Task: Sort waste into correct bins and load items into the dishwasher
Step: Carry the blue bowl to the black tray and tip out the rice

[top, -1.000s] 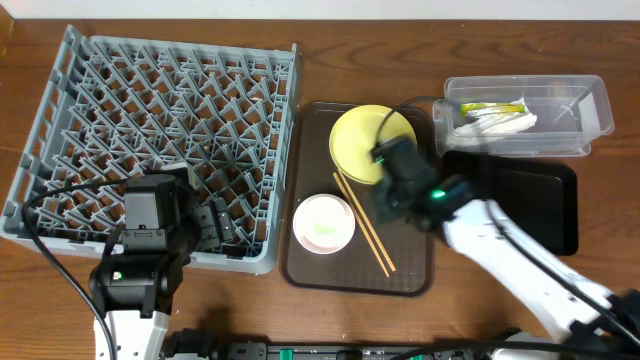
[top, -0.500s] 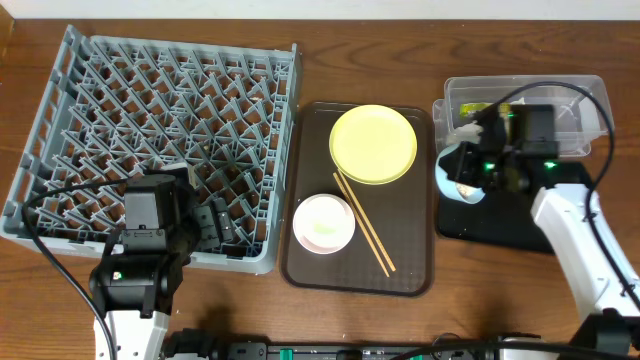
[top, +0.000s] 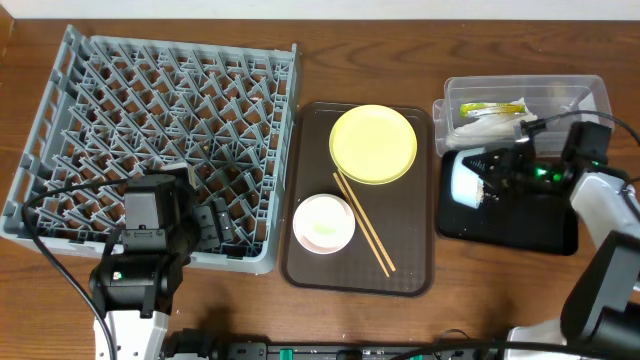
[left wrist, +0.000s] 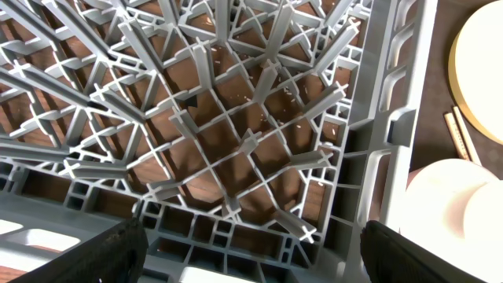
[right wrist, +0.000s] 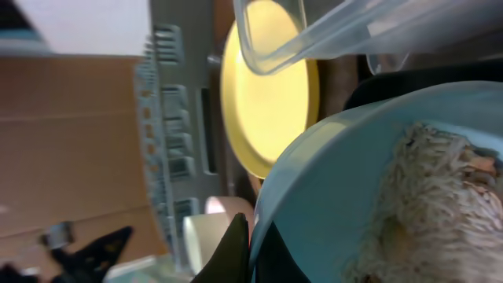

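the right gripper [right wrist: 250, 248] pinches the rim of the one light blue bowl [right wrist: 330, 181], tilted over the black tray [top: 545, 225], one heap of food scraps [right wrist: 424, 204] inside. the left gripper [left wrist: 250, 255] gapes wide over the dish rack [top: 160, 110]. one yellow plate [top: 373, 144], one white bowl [top: 323, 223] and two chopsticks [top: 362, 236] lie on the brown tray [top: 410, 270].

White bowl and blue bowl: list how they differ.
The white bowl sits upright on the brown tray; the blue bowl is tipped on its side over the black tray. The white bowl stands free; the right gripper pinches the blue bowl's rim. The blue bowl holds beige scraps; the white bowl looks empty. Both are round.
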{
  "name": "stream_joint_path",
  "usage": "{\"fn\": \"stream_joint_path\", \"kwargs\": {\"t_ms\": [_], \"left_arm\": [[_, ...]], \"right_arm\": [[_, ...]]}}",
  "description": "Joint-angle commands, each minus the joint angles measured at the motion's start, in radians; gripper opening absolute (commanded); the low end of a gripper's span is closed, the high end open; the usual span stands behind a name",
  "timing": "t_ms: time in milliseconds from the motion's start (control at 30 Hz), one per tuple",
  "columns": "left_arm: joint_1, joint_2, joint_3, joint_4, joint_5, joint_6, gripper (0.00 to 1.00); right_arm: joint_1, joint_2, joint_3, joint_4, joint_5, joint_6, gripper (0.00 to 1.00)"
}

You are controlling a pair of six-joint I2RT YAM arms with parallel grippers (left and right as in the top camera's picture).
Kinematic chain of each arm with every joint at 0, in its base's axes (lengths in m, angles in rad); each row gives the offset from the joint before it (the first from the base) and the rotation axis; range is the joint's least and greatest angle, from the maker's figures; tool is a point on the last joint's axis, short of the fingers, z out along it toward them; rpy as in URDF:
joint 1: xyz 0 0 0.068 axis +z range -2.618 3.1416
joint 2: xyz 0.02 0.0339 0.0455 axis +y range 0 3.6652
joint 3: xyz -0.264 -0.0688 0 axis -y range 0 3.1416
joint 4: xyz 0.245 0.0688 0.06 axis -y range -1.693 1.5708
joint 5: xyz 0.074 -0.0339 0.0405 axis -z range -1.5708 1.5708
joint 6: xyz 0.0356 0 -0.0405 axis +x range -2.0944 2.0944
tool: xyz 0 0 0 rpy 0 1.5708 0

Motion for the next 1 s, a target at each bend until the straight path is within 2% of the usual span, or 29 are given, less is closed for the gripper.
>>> {"fn": "stream_joint_path", "kwargs": {"t_ms": [0,267,467,833,967], "left_arm": [[0.001,0.0,0.013,-0.002,0.009,-0.002,0.89],[0.001,0.0,0.013,-0.003,0.01,-0.002,0.89],[0.001,0.0,0.013,-0.003,0.009,-0.002,0.89],[0.001,0.0,0.013,-0.002,0.009,-0.002,0.89],[0.001,0.0,0.013,-0.002,0.01,-0.002,0.89]], "right_arm": [[-0.058,0.055,-0.006,0.012,-0.216,-0.021,0.01],[-0.138,0.201,-0.006,0.05,-0.465,-0.019,0.01],[-0.188,0.224,-0.006,0.05,-0.465,-0.015,0.01],[-0.364,0.224,-0.006,0.047,-0.465,0.152,0.01],[-0.429,0.224,-0.006,0.046,-0.465,0.164,0.01]]}}
